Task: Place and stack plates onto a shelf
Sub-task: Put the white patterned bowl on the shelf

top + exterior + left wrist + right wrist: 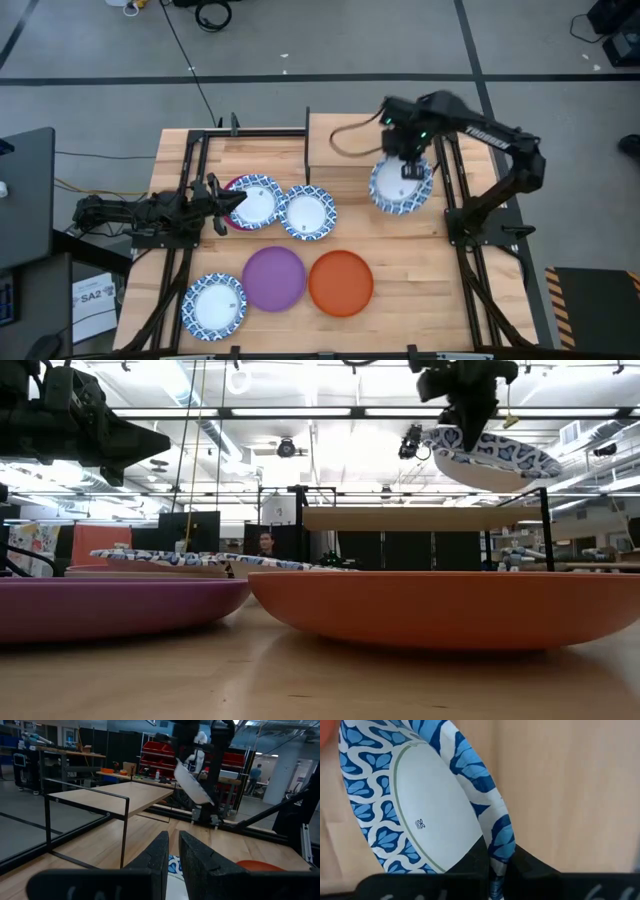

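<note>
My right gripper (411,166) is shut on a white plate with a blue patterned rim (400,187) and holds it in the air by the right end of the shelf (342,140), a light-wood board on black legs (420,518). My left gripper (228,204) is shut and touches nothing. It hangs raised (120,440) over the left part of the table, beside a blue-rimmed plate (255,200) that lies on a magenta one (232,222). Flat on the table lie another blue-rimmed plate (307,213), a purple plate (274,278), an orange plate (340,283) and a third blue-rimmed plate (214,305). My right gripper (495,870) pinches the blue rim (498,851) of the plate between its two fingers, one on the plate's inner face and one on its underside. The fingers come from above. The plate (495,455) is lifted clear and tilted, above the level of the shelf board.
The shelf's black legs (125,832) and the arms' black frames (455,200) stand around the far half of the table. The shelf board (115,797) shows bare wood. People show in the room beyond the table.
</note>
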{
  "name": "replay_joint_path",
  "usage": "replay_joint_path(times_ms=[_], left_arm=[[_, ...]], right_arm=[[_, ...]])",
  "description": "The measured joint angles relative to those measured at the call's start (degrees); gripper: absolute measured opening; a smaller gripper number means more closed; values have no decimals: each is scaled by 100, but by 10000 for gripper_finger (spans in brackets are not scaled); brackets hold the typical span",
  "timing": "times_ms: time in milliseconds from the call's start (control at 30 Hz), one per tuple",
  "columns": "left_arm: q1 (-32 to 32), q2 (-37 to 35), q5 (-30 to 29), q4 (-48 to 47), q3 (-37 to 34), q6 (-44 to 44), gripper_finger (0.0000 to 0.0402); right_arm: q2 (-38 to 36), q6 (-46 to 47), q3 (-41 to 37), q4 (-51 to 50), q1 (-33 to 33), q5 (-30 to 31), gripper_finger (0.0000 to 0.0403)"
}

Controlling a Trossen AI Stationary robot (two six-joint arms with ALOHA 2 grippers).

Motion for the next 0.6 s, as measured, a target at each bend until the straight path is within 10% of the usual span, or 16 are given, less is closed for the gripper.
replay_joint_path(times_ms=[600], left_arm=[[1,1,0,0,1,0,48]], right_arm=[[-438,279,2,758,-2934,-820,28]])
